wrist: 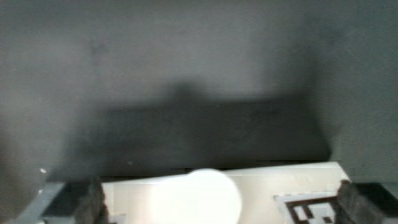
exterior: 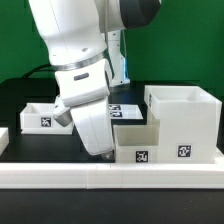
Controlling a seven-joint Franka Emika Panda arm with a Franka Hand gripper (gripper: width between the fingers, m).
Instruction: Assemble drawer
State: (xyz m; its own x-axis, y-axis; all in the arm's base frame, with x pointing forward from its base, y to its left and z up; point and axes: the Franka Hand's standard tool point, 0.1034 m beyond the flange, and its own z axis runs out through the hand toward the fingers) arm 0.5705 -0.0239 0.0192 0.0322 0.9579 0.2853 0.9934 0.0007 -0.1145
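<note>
The tall white housing (exterior: 185, 118) stands at the exterior view's right, with a tag on its front. A small white tray (exterior: 136, 142) sits against its left side. A second tray (exterior: 38, 116) lies at the far left. My gripper (exterior: 101, 151) points down just left of the middle tray. In the wrist view my gripper (wrist: 217, 205) is open, and its dark fingers (wrist: 71, 202) stand on either side of a white tray front (wrist: 160, 205) with a rounded knob (wrist: 206, 190) and a tag (wrist: 324, 211). I cannot tell whether the fingers touch it.
A long low white rail (exterior: 110, 181) runs along the table's front edge. The marker board (exterior: 126, 108) lies flat behind the arm. The table top is black (wrist: 196, 70), with a green wall behind.
</note>
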